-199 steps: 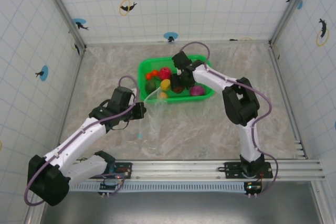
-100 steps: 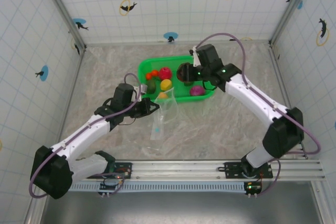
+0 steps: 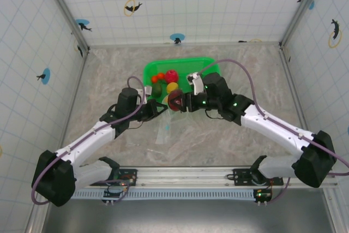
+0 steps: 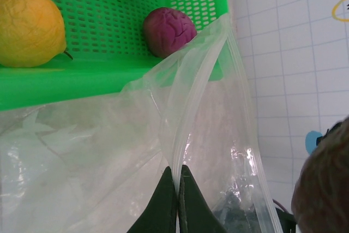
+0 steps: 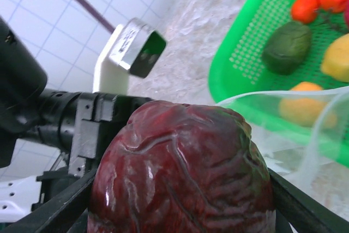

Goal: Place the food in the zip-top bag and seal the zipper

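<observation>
My left gripper [image 3: 158, 108] [image 4: 178, 181] is shut on the pale zipper [image 4: 188, 118] edge of the clear zip-top bag [image 3: 166, 129], holding its mouth [image 5: 305, 114] up beside the green basket [image 3: 182, 63]. My right gripper [image 3: 180, 102] [image 5: 182, 189] is shut on a maroon food piece [image 3: 175, 100] [image 5: 182, 170], right at the bag's mouth and close to the left gripper. Red [image 3: 159, 77], pink [image 3: 172, 75], yellow [image 3: 172, 87] and dark green [image 3: 157, 89] food lie in the basket. A purple piece [image 4: 169, 31] sits in its corner.
The basket [image 4: 82, 83] stands just behind the bag, its near wall touching the bag's upper edge. An orange piece [image 5: 302, 102] shows through the plastic. Tiled walls close in the marbled table [image 3: 245, 64] on three sides. The arms' rail [image 3: 218, 175] runs along the near edge.
My right gripper has lifted the maroon piece out of the basket and carried it left and nearer, to the bag's mouth. The left gripper has kept hold of the bag, shifting slightly right.
</observation>
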Action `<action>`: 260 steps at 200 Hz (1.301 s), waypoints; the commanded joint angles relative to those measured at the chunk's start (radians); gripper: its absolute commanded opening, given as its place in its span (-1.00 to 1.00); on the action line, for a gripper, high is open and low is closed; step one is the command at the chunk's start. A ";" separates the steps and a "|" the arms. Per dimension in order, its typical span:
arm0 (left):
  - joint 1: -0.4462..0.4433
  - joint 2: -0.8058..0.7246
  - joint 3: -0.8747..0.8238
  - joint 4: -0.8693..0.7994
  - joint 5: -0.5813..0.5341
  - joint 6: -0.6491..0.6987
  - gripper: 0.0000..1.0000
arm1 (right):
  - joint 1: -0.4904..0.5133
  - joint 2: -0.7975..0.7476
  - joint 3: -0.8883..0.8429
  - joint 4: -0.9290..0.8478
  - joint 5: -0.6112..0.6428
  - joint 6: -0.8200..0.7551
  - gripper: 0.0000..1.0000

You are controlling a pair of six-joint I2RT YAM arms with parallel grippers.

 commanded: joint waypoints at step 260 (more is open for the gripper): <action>-0.017 -0.229 0.228 -0.330 -0.166 0.241 -1.00 | 0.166 0.135 0.161 -0.190 0.166 -0.133 0.69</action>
